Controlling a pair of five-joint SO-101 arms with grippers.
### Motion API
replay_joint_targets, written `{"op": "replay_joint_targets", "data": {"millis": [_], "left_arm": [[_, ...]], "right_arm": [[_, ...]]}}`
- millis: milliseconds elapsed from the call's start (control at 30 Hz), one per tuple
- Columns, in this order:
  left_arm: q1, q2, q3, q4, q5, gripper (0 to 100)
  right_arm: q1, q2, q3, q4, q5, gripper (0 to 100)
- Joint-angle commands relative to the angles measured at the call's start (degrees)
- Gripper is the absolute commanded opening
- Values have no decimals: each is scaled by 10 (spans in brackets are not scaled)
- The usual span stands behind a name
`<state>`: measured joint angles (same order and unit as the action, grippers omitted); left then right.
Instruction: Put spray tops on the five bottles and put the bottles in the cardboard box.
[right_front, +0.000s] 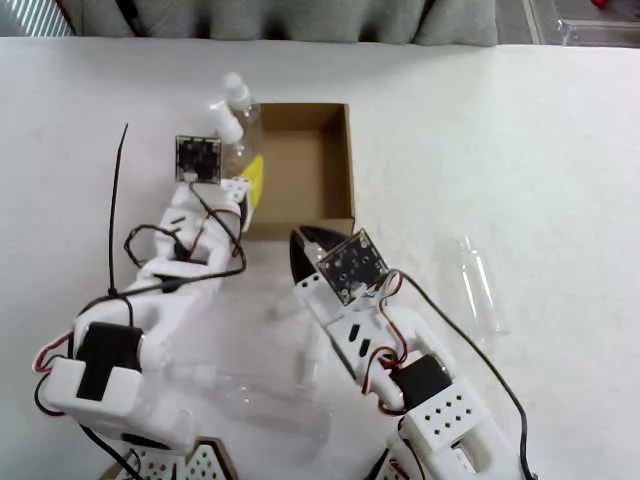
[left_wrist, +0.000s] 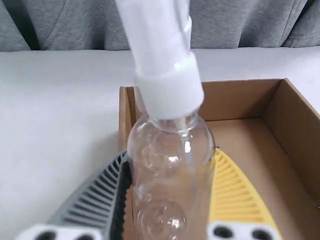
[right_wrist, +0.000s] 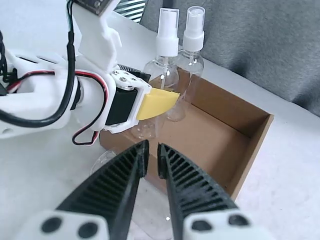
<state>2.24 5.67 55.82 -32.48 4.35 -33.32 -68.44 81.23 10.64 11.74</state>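
From above, the left gripper (right_front: 243, 172) stands at the left wall of the open brown cardboard box (right_front: 335, 165) on the white bench (right_front: 520, 140), its fingers closed around a clear plastic bottle with a white spray top (right_front: 236, 145). A second capped clear bottle (right_front: 240, 100) stands just beyond it at the box's far left corner; whether it is inside the box cannot be told. The right gripper (right_front: 298, 250) hovers just near of the box's near wall, and a bare clear bottle lying on its side (right_front: 480, 285) rests well to the right on the bench. In the left wrist view, the held bottle (left_wrist: 170, 165) sits between the grey finger and the yellow one of the left gripper (left_wrist: 172, 167), just inside the box's (left_wrist: 295, 130) left wall, its lower part down in the box. In the right wrist view, the right gripper (right_wrist: 152, 150) has its black fingers narrow, a slim gap between them and nothing held; beyond it the two capped bottles (right_wrist: 162, 70) (right_wrist: 190, 60) stand touching or nearly so. Let go here, the held bottle would likely stay inside the box, standing by its left wall, or knock over its neighbour. The smooth round plastic could also twist or slide in the grip.
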Motion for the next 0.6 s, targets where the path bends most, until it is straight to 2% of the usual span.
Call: {"op": "replay_joint_targets", "data": {"millis": [0,433,567], "left_arm": [[-7,-2,-37,-18,-4,65],[-3,0,-37,-18,-4,67],[-6,0,-43,-16,1,127]], "right_arm": [[5,-9,-6,-8,-5,16],[4,-10,-8,8,-5,16],[5,-10,-8,7,-5,16]]}}
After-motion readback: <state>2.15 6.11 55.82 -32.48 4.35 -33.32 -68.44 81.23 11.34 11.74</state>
